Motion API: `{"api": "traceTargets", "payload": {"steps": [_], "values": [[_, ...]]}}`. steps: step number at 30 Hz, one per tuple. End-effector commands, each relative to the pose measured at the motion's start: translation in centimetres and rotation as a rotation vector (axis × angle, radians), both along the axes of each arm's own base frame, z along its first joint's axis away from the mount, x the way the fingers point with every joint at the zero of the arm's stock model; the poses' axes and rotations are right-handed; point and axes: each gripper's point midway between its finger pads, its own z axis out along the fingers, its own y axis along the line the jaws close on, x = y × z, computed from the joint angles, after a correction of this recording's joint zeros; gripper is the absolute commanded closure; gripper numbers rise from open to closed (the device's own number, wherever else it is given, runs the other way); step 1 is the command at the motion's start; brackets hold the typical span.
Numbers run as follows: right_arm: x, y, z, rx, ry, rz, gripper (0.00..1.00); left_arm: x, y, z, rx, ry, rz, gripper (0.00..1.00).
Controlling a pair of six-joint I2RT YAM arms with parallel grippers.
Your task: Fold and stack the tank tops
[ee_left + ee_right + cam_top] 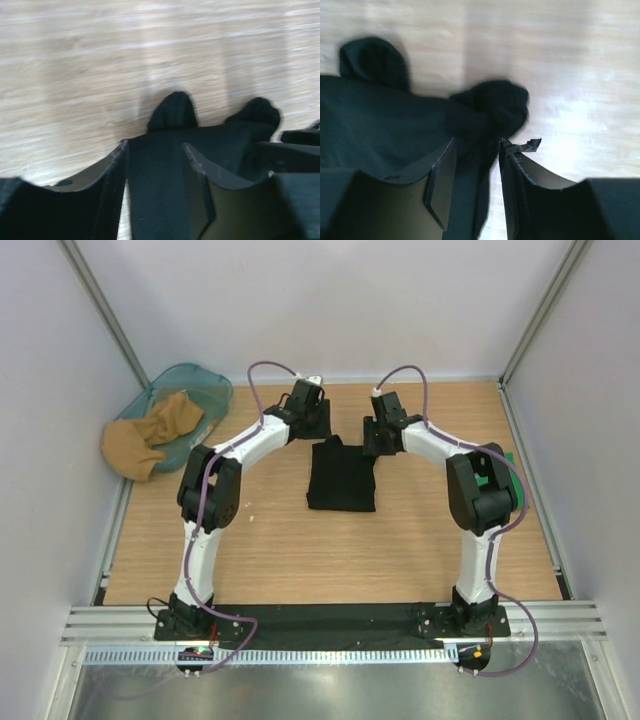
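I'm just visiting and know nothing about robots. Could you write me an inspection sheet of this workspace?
Surface: wooden table.
Job's things: black tank top lying at centre; green tank top mostly hidden behind the right arm.
Clutter: tan cloth spilling from a teal basket, far left.
Grippers: left gripper and right gripper, jaws straddling the black top's strap end; grip cannot be told.
Cables: purple cables along both arms.
Surroundings: grey walls, metal frame.

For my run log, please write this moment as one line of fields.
black tank top: table centre | left gripper: open, astride its far edge | right gripper: open, astride its far edge
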Motion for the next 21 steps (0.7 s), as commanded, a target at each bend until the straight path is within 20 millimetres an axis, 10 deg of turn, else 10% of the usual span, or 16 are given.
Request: {"api": "traceTargets", "payload": {"steps": [1,21], "values": [[0.5,-1.0,3.8,0.139,-0.116,-0.050,0.55,1.0,-2.2,6.0,-0.050,-0.131,-0.079,0.51],[0.3,-6.6,1.4,0.403,-0.069,-0.296,0.63,-0.3,-11.5,0.8,-0.055,-0.076,-0.489,0.47]]}}
